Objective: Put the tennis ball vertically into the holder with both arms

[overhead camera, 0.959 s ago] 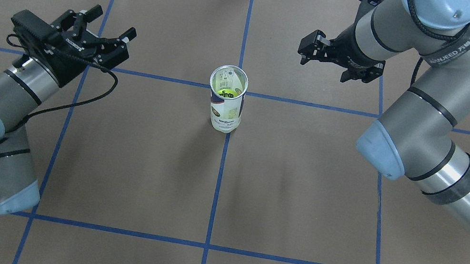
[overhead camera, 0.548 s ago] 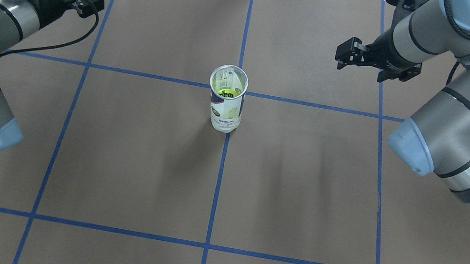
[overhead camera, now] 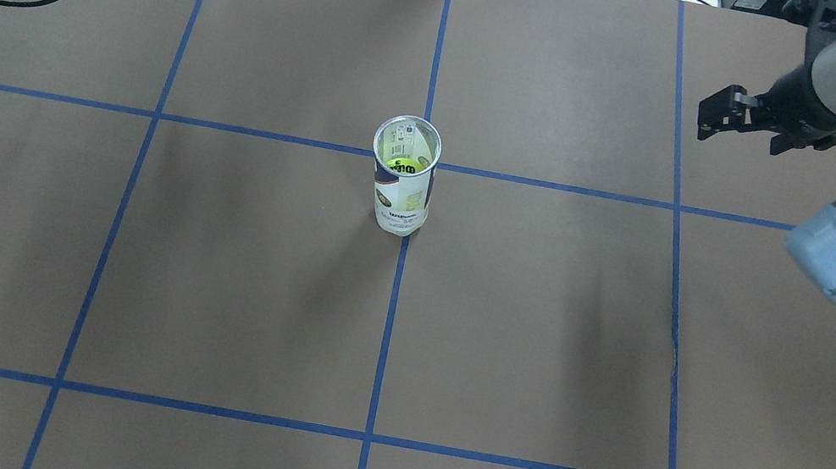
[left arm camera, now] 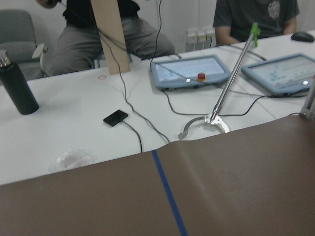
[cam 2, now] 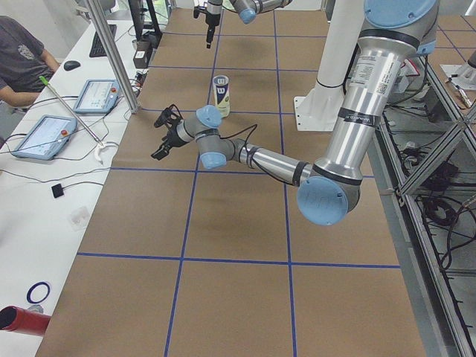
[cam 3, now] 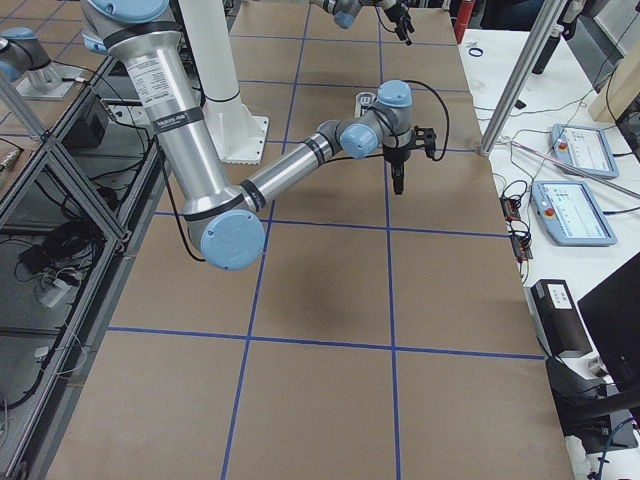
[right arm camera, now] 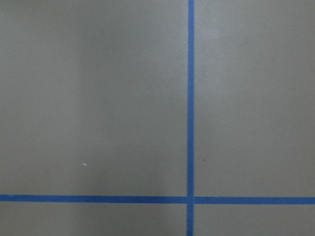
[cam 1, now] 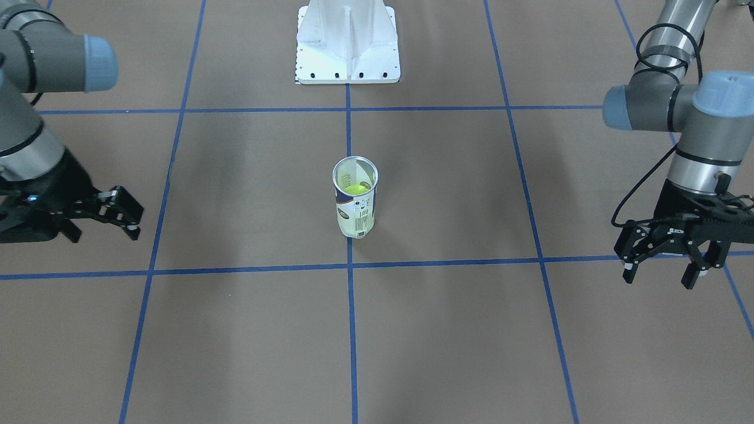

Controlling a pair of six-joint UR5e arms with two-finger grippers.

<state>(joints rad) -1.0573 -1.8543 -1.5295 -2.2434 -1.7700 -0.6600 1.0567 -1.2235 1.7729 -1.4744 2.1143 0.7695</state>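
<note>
Flanking upright holder [cam 1: 355, 200], left end effector [cam 1: 658, 277] and right end effector [cam 1: 106, 232] seemingly gape.

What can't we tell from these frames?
- Holder contents: one ball shows through the open top in front and overhead views; the label hides anything below.
- Left gripper: side-on near overhead's left edge; opening unreadable there.
- Wrist views: neither gripper nor holder in frame.
- Label text: too small in side views.

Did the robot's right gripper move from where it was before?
Yes. In the overhead view the right gripper slid rightward, away from the holder, crossing the blue tape line.
</note>
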